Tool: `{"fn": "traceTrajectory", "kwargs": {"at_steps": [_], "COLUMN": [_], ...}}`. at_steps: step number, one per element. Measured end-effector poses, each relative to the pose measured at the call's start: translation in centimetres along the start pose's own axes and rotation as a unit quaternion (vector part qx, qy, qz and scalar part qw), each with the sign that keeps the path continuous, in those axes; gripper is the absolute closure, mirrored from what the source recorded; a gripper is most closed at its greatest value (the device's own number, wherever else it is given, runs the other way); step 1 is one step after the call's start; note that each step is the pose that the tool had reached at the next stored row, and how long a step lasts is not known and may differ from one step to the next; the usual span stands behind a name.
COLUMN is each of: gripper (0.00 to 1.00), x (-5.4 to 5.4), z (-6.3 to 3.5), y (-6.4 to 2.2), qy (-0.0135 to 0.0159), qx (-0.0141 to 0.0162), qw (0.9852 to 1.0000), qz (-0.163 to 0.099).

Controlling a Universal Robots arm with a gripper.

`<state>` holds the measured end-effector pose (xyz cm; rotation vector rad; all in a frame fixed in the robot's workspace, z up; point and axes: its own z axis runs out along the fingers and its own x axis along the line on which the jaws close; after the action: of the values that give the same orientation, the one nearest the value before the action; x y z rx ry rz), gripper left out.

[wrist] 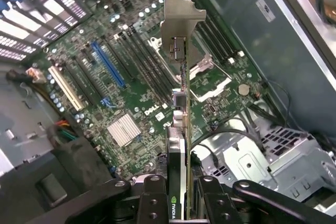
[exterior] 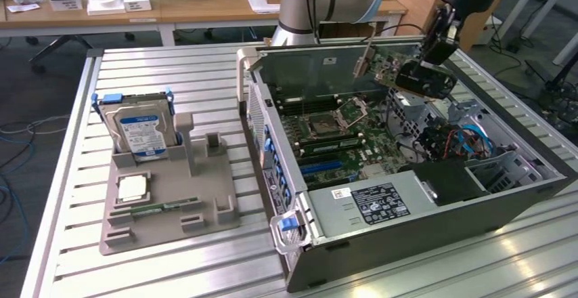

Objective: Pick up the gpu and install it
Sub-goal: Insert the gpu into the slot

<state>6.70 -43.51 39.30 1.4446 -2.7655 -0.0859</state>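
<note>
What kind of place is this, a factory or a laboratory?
Probably a robotics lab, not a factory: a robot arm holds a gpu over an open PC case on a slotted metal table, with office desks behind.

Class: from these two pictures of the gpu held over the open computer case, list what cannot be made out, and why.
- Exterior view: how the jaws sit on the gpu; too small and dark.
- Wrist view: the gpu's flat faces; seen edge-on.
- Wrist view: the motherboard strip behind the gpu; the card hides it.
- Exterior view: the hard drive label's text; too small.
</note>
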Motion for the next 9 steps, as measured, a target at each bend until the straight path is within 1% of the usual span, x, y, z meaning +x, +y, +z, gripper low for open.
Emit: {"fn": "traceTrajectory", "kwargs": {"at_steps": [5,9], "gripper": [0.73,0.73], "x": [0.0,0.0], "z": [0.02,0.05], "y": [0.0,0.0], "qy": [0.0018,0.0033], "qx": [-0.0002,-0.0004], "qw": [0.9995,0.9984], "qz": [-0.031,-0.056]}}
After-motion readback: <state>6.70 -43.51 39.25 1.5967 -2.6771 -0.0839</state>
